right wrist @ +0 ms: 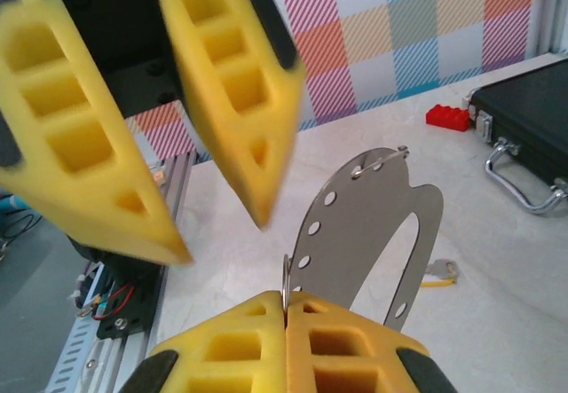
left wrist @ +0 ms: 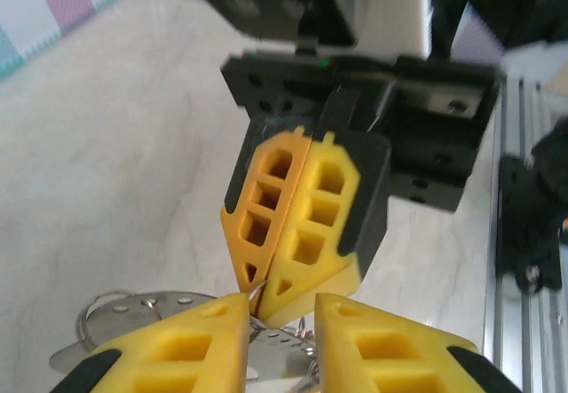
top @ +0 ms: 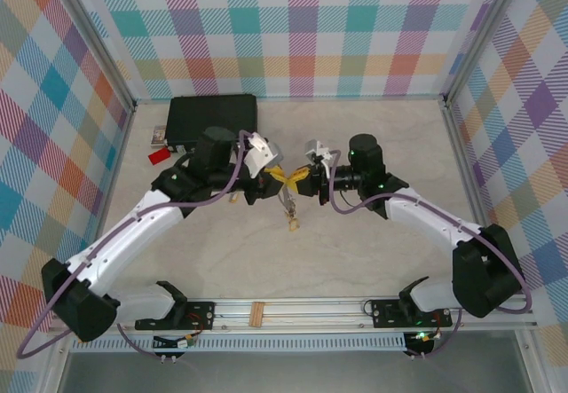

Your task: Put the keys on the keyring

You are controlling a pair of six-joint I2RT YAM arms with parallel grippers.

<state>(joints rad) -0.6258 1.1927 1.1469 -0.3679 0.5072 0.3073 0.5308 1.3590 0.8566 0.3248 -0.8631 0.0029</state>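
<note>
My two grippers meet tip to tip above the middle of the table. The right gripper [right wrist: 286,300] is shut on the keyring [right wrist: 284,273], a thin silver loop pinched edge-on between its yellow pads. A silver perforated plate [right wrist: 355,233] hangs on that ring. The left gripper [left wrist: 282,300] is open, its fingers [right wrist: 240,136] apart just in front of the right gripper [left wrist: 257,288], with nothing held between them. The plate [left wrist: 124,318] lies below its tips. One key [right wrist: 439,273] with a yellow part lies on the table, also seen under the grippers [top: 291,225].
A black case [top: 213,118] with a silver handle [right wrist: 519,184] lies at the back left. A small red block [top: 159,156] sits beside it. The metal rail [top: 284,309] with the arm bases runs along the near edge. Plaid walls enclose three sides.
</note>
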